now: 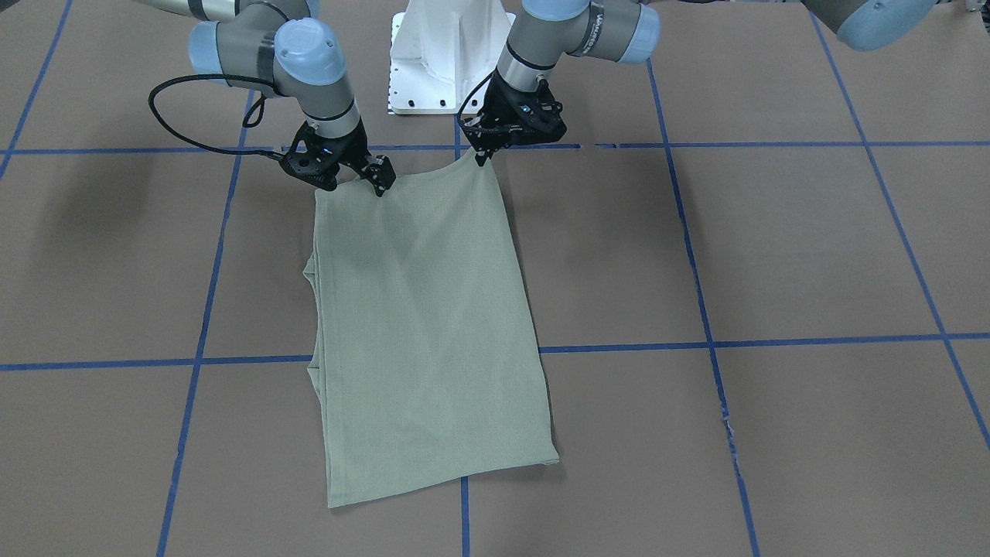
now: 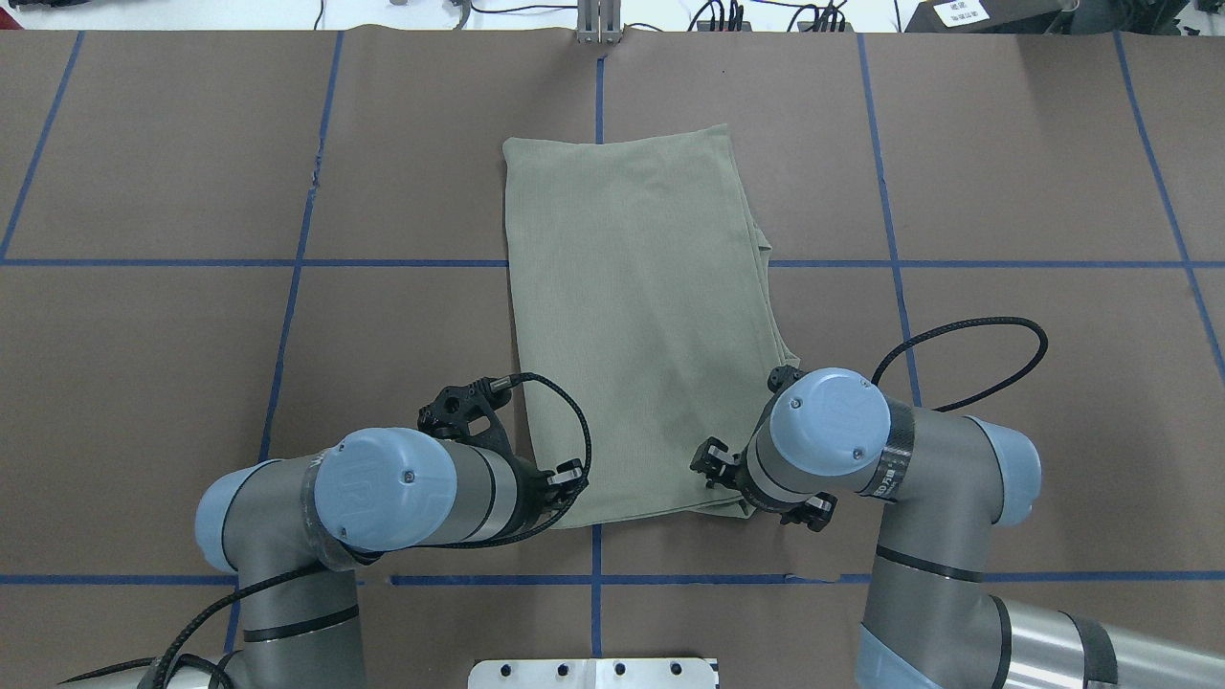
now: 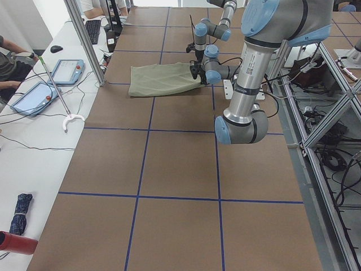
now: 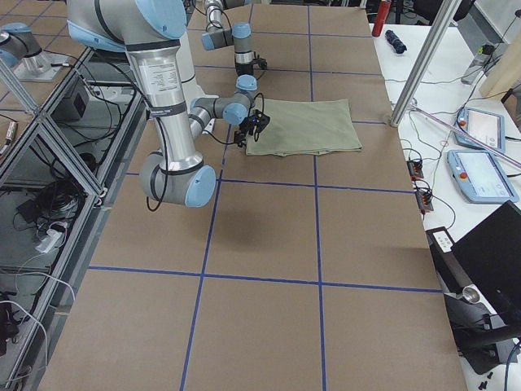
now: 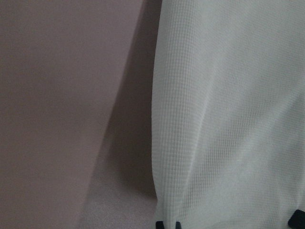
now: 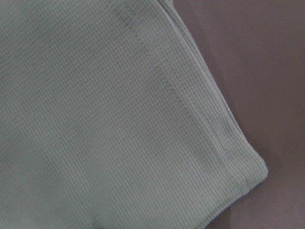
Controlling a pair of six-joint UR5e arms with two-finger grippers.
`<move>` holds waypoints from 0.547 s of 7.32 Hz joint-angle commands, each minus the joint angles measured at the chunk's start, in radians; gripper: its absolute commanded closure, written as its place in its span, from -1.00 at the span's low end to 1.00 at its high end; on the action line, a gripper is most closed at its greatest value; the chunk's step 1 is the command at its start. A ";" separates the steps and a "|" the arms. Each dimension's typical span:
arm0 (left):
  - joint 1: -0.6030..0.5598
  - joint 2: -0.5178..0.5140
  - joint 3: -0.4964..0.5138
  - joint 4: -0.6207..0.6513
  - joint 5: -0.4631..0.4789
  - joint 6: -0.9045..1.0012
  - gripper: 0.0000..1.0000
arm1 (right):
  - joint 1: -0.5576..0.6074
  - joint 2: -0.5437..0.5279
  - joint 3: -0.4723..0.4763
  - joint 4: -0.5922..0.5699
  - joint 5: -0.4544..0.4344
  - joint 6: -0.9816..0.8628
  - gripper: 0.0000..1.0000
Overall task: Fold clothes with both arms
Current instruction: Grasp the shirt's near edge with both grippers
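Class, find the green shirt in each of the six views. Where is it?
Front-facing: shirt centre.
Overhead: centre.
Exterior left: upper middle, far.
Exterior right: upper middle.
Left wrist: fills the right half.
Right wrist: fills all but the right side.
Shared landmark: blue tape line passing under it, in the four exterior views.

Overhead view: wrist housings cover fingertips of left pincer and right pincer, plus both near corners of shirt.

Front view: tips merge with dark pincer bodies at shirt edge, so jaw gap unreadable and grip on cloth unclear.

Side views: both pincers too small to judge.

Left wrist view: only dark fingertips at bottom edge, rest cut off.

Right wrist view: cloth runs off frame on three sides.

Lower shirt layers hidden beneath top layer — only stepped edges peek out along one side.
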 commanded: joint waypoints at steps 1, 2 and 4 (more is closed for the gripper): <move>0.000 0.003 0.000 0.000 0.000 0.000 1.00 | -0.001 -0.004 0.000 -0.001 0.000 0.000 -0.33; 0.000 0.003 0.000 0.000 0.000 0.000 1.00 | -0.001 -0.002 0.000 0.000 0.001 0.000 0.18; 0.000 0.003 0.000 0.000 0.000 0.000 1.00 | -0.004 0.005 0.001 0.000 0.004 0.000 0.98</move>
